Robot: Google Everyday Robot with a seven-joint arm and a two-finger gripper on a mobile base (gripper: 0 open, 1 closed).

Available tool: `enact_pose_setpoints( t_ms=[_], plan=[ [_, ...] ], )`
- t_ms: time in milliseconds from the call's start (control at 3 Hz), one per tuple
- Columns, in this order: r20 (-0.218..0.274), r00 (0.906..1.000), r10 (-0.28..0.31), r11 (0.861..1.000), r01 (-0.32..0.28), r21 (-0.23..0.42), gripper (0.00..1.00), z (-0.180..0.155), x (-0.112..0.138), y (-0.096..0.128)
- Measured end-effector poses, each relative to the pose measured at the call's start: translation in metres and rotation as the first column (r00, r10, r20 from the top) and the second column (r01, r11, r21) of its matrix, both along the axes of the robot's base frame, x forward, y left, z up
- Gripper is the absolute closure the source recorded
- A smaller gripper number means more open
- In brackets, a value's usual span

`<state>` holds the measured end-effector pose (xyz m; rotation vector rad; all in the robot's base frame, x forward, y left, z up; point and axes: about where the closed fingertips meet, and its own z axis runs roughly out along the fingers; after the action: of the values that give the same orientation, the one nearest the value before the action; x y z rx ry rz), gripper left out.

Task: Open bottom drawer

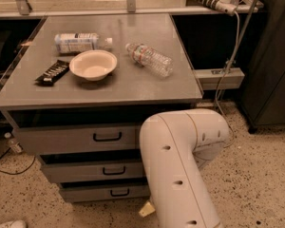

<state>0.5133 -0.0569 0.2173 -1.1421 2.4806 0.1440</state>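
The bottom drawer [92,193] is the lowest of three grey drawers in the cabinet, a shallow flat front with a small black loop handle [119,192]. Its front stands roughly in line with the middle drawer [85,171] above it. My white arm [180,175] fills the lower middle of the camera view and covers the drawers' right ends. Of my gripper only a small yellowish tip [147,209] shows, low beside the arm, just below and right of the bottom drawer's handle. The rest of it is hidden behind the arm.
On the grey cabinet top [133,84] lie a white bowl [93,64], two plastic bottles [149,59] [80,42] and a dark snack packet [52,72]. The tall top drawer [71,139] has a larger black handle. A dark cabinet [270,70] stands at right, with a cable [228,65] hanging.
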Motion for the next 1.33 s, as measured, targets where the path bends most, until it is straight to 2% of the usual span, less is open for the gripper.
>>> enact_pose_setpoints(
  t_ms=[333, 1333],
  plan=[
    [-0.004, 1.0, 0.006, 1.0, -0.006, 0.005, 0.0, -0.001, 0.0, 0.002],
    [0.046, 0.9974, 0.055, 0.998, -0.056, 0.033, 0.0, -0.009, 0.019, 0.03]
  ],
)
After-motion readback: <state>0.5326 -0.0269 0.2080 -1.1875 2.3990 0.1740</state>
